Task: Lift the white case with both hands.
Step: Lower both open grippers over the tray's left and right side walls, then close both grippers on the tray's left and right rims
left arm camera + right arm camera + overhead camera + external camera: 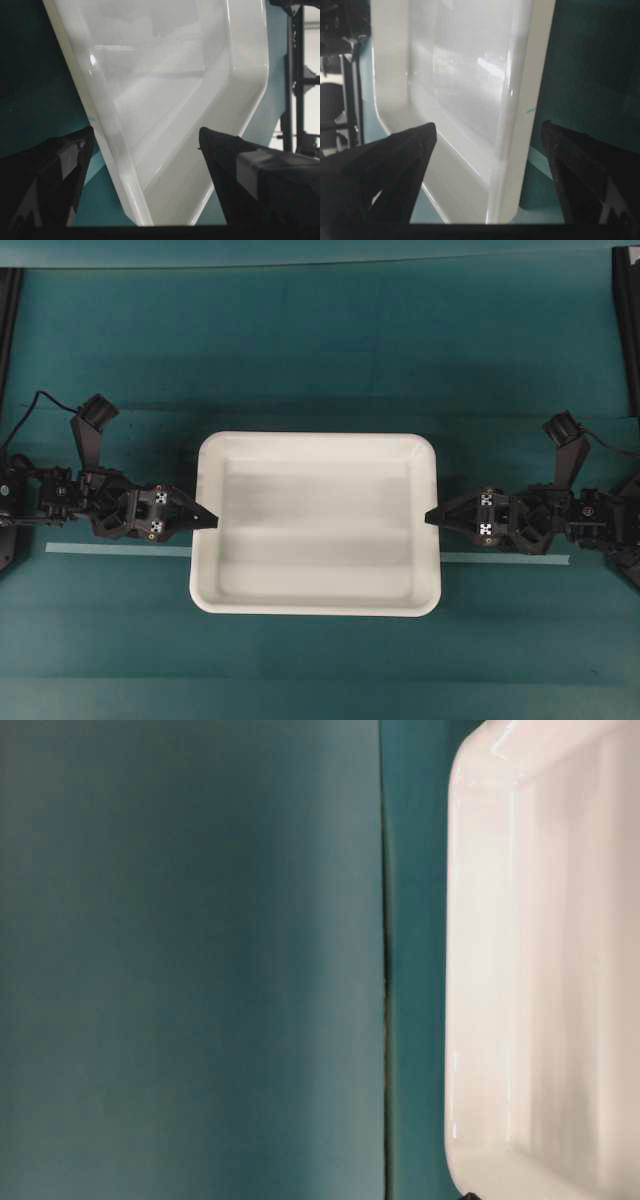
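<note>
Seen from overhead, the large shallow rectangular white plastic case (316, 524) with rounded corners and a raised rim lies flat in the middle of the teal-covered desk (320, 350), its greyish floor bare. The black left gripper (207, 517) points at the case's left rim and the black right gripper (432, 516) at its right rim, each tip at the edge; a pale strip of tape (118, 550) runs along the desk in front of both. The table-level view shows only one end of the white case, resting on the teal surface beside a seam in the cover (384, 960). In the left wrist view, the left gripper stands wide open, one finger (70, 160) outside the rim over the desk and the other over the case's interior, gripping nothing. The right wrist view shows the same: the right gripper spread wide, straddling the rim with one finger (405, 155) over the inside, nothing clamped.
</note>
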You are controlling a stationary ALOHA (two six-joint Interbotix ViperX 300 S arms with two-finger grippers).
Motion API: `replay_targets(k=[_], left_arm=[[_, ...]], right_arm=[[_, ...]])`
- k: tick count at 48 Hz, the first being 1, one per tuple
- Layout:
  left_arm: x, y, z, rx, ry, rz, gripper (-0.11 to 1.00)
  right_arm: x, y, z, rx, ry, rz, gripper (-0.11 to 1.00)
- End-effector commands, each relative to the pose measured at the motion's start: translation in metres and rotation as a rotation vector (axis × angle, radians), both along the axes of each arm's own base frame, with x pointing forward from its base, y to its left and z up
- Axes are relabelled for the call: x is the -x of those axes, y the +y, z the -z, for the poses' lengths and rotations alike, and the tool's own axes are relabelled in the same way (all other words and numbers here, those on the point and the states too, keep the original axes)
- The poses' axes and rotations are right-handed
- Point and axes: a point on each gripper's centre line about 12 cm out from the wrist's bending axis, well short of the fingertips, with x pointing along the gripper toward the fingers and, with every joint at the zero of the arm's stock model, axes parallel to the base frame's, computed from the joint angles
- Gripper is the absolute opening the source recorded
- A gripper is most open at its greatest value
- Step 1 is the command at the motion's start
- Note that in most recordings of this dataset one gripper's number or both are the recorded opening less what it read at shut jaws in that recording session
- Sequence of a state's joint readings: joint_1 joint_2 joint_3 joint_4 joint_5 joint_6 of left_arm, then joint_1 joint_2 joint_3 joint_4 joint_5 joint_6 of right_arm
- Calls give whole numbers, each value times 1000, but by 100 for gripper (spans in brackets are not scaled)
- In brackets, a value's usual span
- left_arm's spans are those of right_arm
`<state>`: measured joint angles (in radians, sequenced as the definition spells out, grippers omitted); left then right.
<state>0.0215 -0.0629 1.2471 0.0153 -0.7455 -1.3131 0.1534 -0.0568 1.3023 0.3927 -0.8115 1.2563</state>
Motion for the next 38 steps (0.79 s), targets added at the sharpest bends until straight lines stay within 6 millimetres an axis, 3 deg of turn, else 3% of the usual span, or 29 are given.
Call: replay_targets(k=[1, 17, 30, 38], left_arm=[[-1, 0, 3, -3, 5, 3, 92], [5, 0, 1, -3, 0, 3, 92], [7, 1, -1, -3, -2, -3, 91], [7, 1, 0, -6, 0, -2, 79]], right_arm=[[-4, 1, 4, 5, 8, -1, 90], [-3, 1, 5, 0, 18, -1, 88], [-3, 0, 6, -8, 32, 12, 77], [-3, -1, 7, -15, 45, 26, 66]])
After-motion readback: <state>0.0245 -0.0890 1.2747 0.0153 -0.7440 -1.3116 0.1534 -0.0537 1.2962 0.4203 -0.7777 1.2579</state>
